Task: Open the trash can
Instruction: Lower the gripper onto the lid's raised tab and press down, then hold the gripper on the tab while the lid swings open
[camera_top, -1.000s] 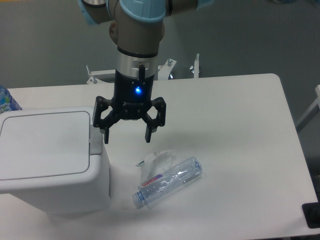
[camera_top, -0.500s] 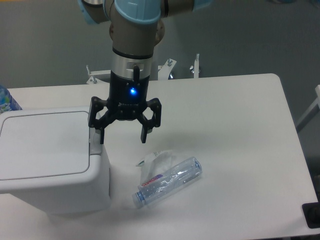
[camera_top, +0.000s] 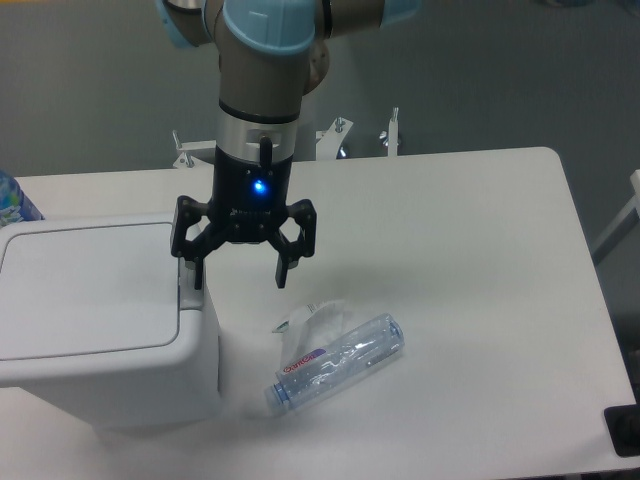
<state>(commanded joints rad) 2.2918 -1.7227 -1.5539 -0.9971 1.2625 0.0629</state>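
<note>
Shifted leftward since the earlier frames: black two-finger gripper, spread wide, holding nothing. Large boxy white plastic trash can at lower left, flat lid shut. Left fingertip now just over grey push latch. Best pressed straight down, squarely, clear of crushed clear plastic bottle at lower centre.

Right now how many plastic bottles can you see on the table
1. One clear bottle lies on its side in front of the open pincer. A blue snack bag is cut off at the left edge behind the trash can, which could be hiding other bottles.
</note>
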